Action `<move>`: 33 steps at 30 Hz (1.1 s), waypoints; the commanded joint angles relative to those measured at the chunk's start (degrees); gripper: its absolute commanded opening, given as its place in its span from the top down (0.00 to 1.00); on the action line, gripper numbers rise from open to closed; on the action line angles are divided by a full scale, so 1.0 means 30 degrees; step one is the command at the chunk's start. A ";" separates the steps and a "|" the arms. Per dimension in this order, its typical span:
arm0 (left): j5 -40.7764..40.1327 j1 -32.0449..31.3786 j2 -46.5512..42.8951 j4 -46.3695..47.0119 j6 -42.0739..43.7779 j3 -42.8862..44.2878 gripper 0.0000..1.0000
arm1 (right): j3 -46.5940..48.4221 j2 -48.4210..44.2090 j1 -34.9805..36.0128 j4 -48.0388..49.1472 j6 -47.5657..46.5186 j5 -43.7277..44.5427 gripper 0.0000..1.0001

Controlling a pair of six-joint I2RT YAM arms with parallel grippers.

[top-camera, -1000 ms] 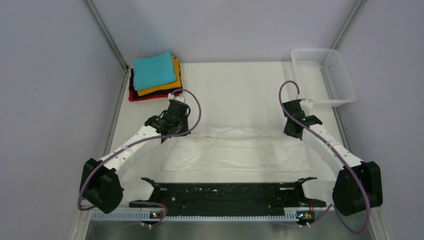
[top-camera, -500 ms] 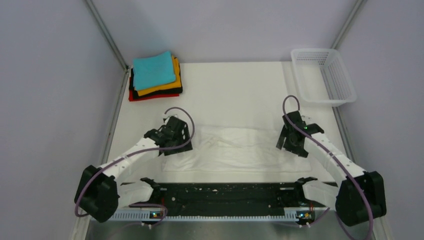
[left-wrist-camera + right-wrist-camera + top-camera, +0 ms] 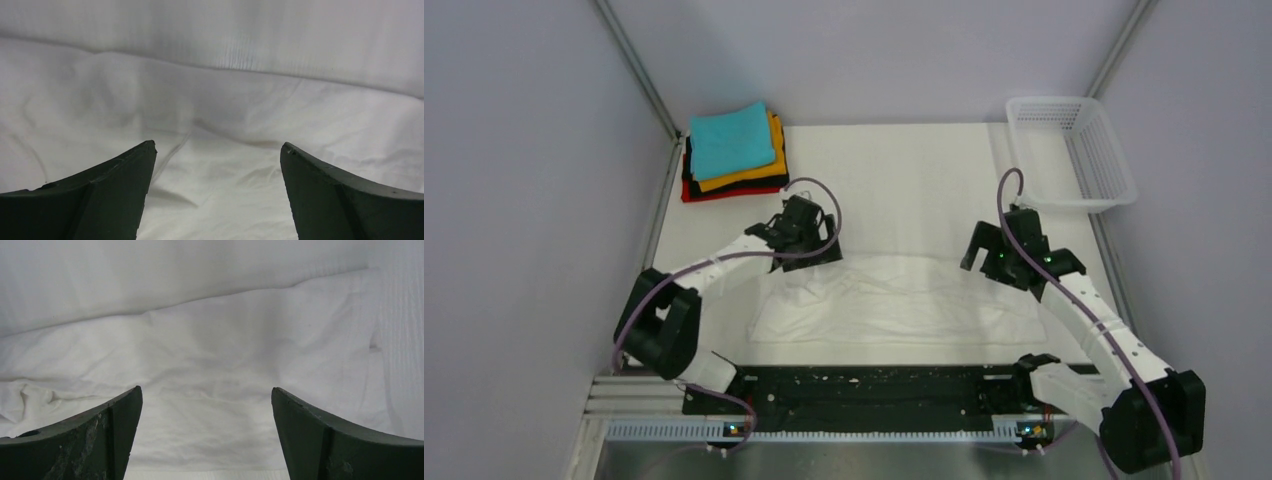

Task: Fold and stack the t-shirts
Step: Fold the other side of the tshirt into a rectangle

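We see the left gripper and right gripper, fingers spread wide, over one white t-shirt lying beneath them. Four folded t-shirts sit stacked beyond the left fingers, one mesh basket beyond the right.

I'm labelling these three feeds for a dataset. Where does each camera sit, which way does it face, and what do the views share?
Top external: above and behind the bases, looking down on the table, white t-shirt, folded stack and basket; left arm and right arm show whole.
Left wrist: on the left arm, looking down past the open left fingers at the wrinkled white t-shirt.
Right wrist: on the right arm, past the open right fingers at that shirt.
Shared: all three see the white t-shirt.
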 commanded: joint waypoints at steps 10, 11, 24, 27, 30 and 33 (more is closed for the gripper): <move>0.3494 -0.1844 0.2177 0.1819 -0.0432 0.0052 0.01 | -0.0693 -0.1197 -0.0137 0.0662 -0.0671 0.0129 0.01; 0.3680 -0.2079 0.2061 0.1797 -0.0627 -0.0165 0.01 | -0.0697 -0.1222 -0.0151 0.0649 -0.0671 0.0098 0.01; 0.5571 -0.7590 -0.0458 0.1414 -0.2172 -0.1288 0.01 | -0.1151 -0.1500 -0.0209 0.0592 -0.0893 -0.0118 0.01; 0.5810 -0.8614 -0.0510 0.1311 -0.2229 -0.1170 0.01 | -0.1167 -0.1622 -0.0207 0.0569 -0.1098 -0.0108 0.01; 0.4256 -0.8728 -0.1797 0.1009 -0.2329 -0.1331 0.01 | -0.1239 -0.1795 -0.0217 0.0586 -0.1272 0.0371 0.01; 0.0745 -0.8577 -0.3493 0.0001 -0.3059 -0.1400 0.01 | -0.1362 -0.1360 -0.0325 0.0941 -0.1621 0.0522 0.01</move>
